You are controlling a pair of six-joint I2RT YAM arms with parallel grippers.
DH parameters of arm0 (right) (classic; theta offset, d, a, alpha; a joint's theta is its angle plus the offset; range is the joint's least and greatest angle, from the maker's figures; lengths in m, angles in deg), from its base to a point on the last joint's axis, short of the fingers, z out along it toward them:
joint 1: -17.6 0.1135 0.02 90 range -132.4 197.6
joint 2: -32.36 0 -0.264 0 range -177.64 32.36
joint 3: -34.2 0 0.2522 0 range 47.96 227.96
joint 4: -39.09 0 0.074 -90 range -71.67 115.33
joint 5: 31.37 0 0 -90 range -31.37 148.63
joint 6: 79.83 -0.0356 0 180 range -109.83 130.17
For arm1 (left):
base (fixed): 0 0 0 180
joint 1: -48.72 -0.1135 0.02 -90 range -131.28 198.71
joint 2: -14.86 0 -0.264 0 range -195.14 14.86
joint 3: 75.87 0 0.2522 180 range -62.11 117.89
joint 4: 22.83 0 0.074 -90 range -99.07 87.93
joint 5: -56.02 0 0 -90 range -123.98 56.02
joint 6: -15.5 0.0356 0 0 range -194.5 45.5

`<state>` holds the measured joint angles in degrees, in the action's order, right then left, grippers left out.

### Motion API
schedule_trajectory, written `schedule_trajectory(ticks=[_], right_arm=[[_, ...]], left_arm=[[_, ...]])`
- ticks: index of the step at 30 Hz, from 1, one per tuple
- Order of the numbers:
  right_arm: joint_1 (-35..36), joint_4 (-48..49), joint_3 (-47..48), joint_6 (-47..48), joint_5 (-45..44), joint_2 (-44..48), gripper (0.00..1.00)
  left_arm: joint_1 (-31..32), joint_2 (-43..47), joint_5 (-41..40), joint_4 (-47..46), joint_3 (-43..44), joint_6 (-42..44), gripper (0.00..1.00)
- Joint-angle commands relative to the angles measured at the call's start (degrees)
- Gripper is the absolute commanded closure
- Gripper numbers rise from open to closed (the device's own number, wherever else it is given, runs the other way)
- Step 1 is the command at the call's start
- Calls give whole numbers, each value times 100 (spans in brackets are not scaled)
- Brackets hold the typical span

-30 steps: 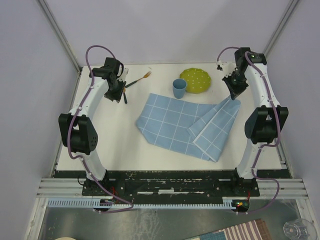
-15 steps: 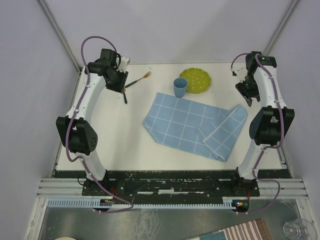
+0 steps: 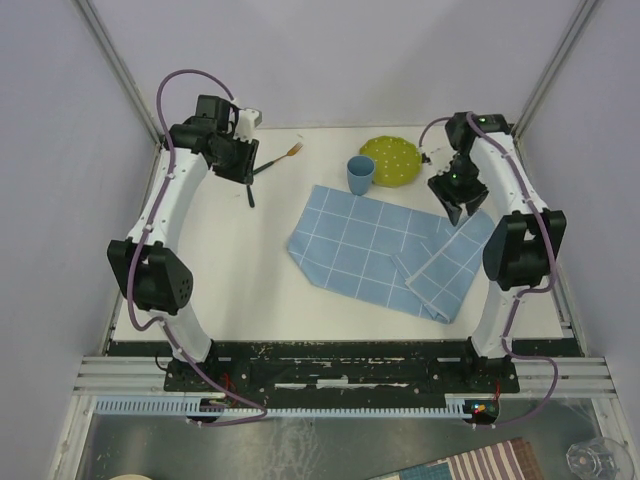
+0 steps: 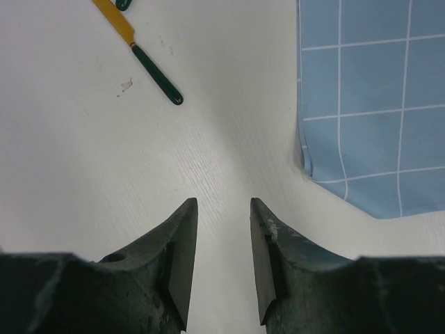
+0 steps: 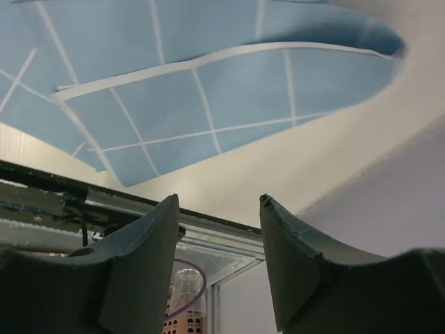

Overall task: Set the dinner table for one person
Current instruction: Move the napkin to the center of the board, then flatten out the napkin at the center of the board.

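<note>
The dinner table (image 3: 230, 270) is a plain white top. A light-blue grid cloth (image 3: 375, 245) lies on its middle, its right end folded over itself (image 3: 450, 265). Behind the cloth stand a blue cup (image 3: 359, 175) and a green dotted plate (image 3: 391, 160). A fork (image 3: 281, 159) and a dark utensil (image 3: 249, 196) lie at the far left. My left gripper (image 3: 241, 172) (image 4: 222, 202) hangs open and empty over bare table, the cloth's edge (image 4: 368, 104) to its right. My right gripper (image 3: 458, 203) (image 5: 219, 200) is open and empty above the cloth's right end (image 5: 208, 83).
A yellow utensil with a green handle (image 4: 139, 52) lies ahead of the left fingers. Grey walls close in the table on three sides. The metal frame rail (image 3: 340, 375) with both arm bases runs along the near edge.
The right gripper pulled the cloth's far right corner rightward, then opened and let it go; the fold now lies flat. The left arm drew back slightly toward the far left.
</note>
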<state>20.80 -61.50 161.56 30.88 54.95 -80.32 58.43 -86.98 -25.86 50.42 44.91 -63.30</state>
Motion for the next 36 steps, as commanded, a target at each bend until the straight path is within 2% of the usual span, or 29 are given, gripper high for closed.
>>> schedule_trajectory(ticks=[1,4,8,11,17,23,28,31,36], right_arm=[[465,245,-614,-87,599,-52,42],[563,488,-839,-160,608,-69,43],[406,999,-1094,-468,385,250,44],[95,1011,-961,-484,724,470,43],[-947,1052,-963,-367,192,950,44],[-2028,839,-1171,-64,471,1525,44],[-2345,801,-1729,150,410,2158,44],[-2472,846,-2116,258,342,2464,44],[-2634,744,-2391,284,306,2801,44]], left_arm=[[-20,343,382,-183,-154,168,57],[126,385,719,-76,-141,224,57],[1121,335,691,228,-89,646,56],[1793,133,961,313,41,667,55],[2538,-976,1854,135,824,-56,53],[2886,-2446,2766,-227,1290,-897,52],[3230,-3490,2801,-521,1933,-1213,51],[3435,-3820,2896,-742,2224,-1392,50],[3612,-3993,2915,-1197,2227,-1546,49]])
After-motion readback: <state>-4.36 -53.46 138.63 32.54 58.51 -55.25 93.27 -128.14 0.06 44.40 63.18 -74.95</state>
